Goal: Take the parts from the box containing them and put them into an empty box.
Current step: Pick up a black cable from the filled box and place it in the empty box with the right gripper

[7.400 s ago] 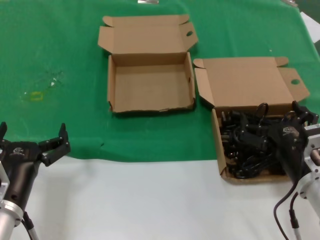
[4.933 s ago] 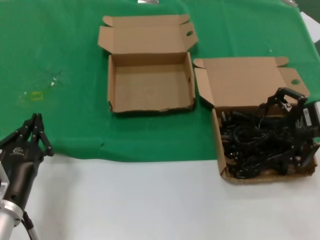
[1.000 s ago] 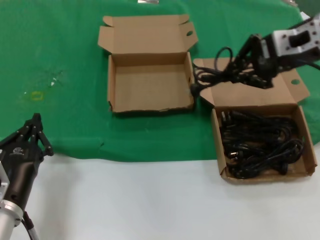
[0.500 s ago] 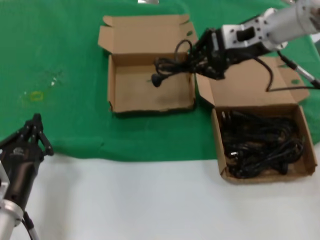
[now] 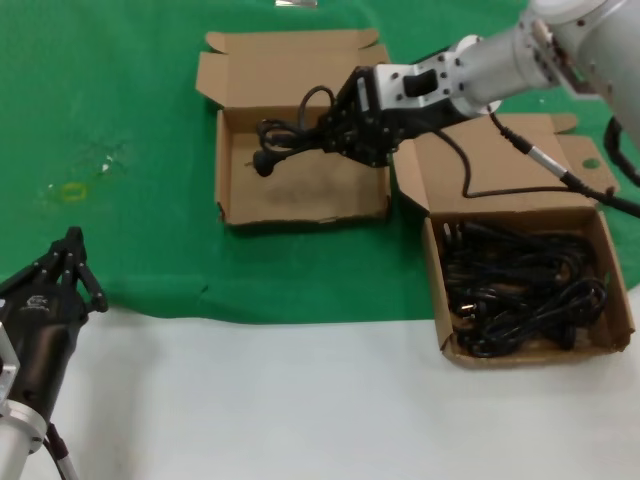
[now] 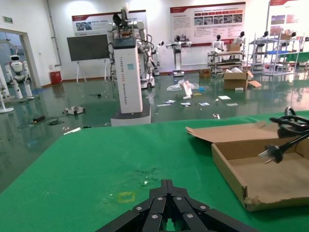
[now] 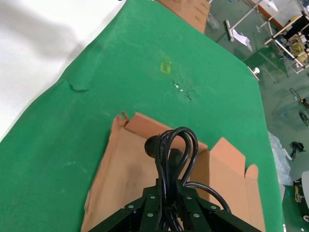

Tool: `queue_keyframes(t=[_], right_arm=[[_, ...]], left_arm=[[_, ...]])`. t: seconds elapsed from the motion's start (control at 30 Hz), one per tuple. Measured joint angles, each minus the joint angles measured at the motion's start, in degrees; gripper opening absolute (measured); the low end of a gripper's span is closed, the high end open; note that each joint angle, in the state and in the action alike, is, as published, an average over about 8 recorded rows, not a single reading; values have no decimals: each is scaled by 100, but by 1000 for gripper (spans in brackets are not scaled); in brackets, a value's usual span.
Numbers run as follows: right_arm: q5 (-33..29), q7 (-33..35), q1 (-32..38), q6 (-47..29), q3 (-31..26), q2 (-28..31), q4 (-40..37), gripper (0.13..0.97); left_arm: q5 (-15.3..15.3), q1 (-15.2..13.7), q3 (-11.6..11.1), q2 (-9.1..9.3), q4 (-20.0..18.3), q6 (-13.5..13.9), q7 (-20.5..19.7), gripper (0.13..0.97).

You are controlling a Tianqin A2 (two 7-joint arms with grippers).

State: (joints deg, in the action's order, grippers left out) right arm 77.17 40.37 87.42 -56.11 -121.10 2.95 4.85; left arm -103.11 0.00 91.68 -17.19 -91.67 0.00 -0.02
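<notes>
My right gripper (image 5: 328, 133) is shut on a looped black power cord (image 5: 292, 134) and holds it above the empty cardboard box (image 5: 228, 196); its plug (image 5: 263, 162) hangs over the box floor. In the right wrist view the cord's loops (image 7: 174, 145) rise between the shut jaws (image 7: 169, 187) over the box (image 7: 123, 169). The box at the right (image 5: 620, 300) holds several tangled black cords (image 5: 520, 290). My left gripper (image 5: 72, 250) is shut and empty near the front left; it also shows in the left wrist view (image 6: 167, 185).
Both boxes have open lids, the empty box's lid (image 5: 290, 65) to the back. A green cloth (image 5: 100, 100) covers the far table; the near part (image 5: 300, 400) is white. A yellow mark (image 5: 72, 192) lies on the cloth at left.
My right gripper has lifted a cord out of the full box and carried it leftward to above the empty box. The left gripper closed early and has since stayed put.
</notes>
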Motion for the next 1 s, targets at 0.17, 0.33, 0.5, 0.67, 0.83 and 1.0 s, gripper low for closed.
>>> queue_keyframes(t=[0.17,0.33,0.5,0.67,0.83,1.0], right_arm=[[53,100,-8,302,50,-184,-230,190],[307,125,-103,620,-87,-264,-218,190],[855,132,-234,894,-526,-287,-90,189],[1487,164,-358,1113,-1082,-293,8,189],[2042,223,-456,1273,-1569,-294,56,189],[2499,294,-526,1373,-1960,-295,83,189]], left_arm=[[0,0,0,0,0,0,0,144],[0,0,0,0,0,0,0,144],[0,0,0,0,0,0,0,144],[0,0,0,0,0,0,0,144],[0,0,0,0,0,0,0,144],[0,0,0,0,0,0,0,144]])
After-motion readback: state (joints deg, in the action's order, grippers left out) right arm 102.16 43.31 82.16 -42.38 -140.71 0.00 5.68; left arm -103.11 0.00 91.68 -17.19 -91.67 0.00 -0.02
